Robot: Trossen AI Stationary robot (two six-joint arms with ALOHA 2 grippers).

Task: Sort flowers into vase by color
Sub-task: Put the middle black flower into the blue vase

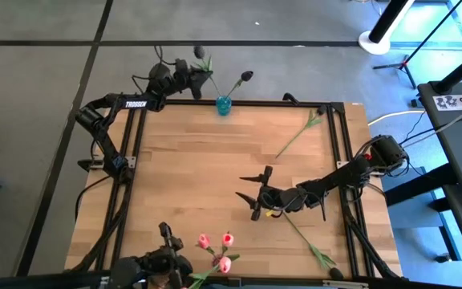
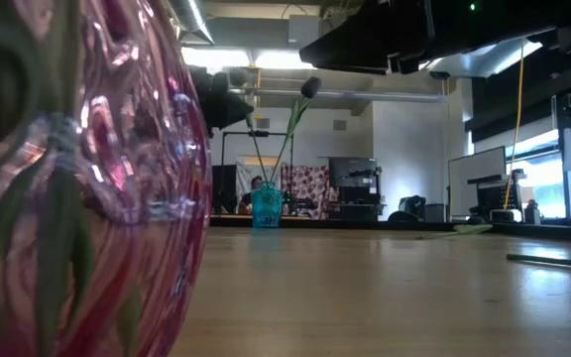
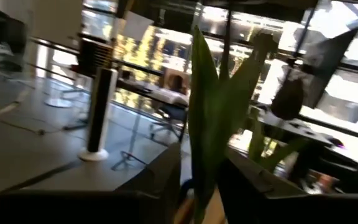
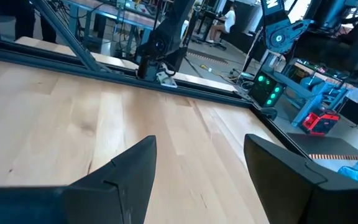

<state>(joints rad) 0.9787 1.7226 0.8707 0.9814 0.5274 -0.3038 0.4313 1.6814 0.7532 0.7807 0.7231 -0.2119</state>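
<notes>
A small blue vase (image 1: 224, 104) (image 2: 266, 206) stands at the table's far edge with a dark-headed flower (image 1: 247, 77) (image 2: 310, 86) in it. My left gripper (image 1: 189, 78) is just left of the vase, above the far edge, opening around a second dark-headed flower (image 1: 201, 56). That flower's leaves (image 3: 207, 112) fill the left wrist view. My right gripper (image 1: 257, 194) (image 4: 197, 168) hovers open over bare wood right of the table's middle, touching nothing. A pink vase (image 1: 217, 261) (image 2: 77, 178) with pink flowers (image 1: 227, 239) stands at the near edge. My left gripper is opening around the second dark-headed flower's stem (image 1: 207, 74), below the head and among the leaves, coming level from the table's left. The flower stands nearly upright. In the low view its lower stem (image 2: 258, 159) runs down into the blue vase.
Two more green-stemmed flowers lie flat on the table: one near the far right corner (image 1: 301, 134), one (image 1: 307, 241) running from under the right arm toward the near right corner. A black frame rail (image 1: 339, 144) borders the table. Bare wood lies left of the middle.
</notes>
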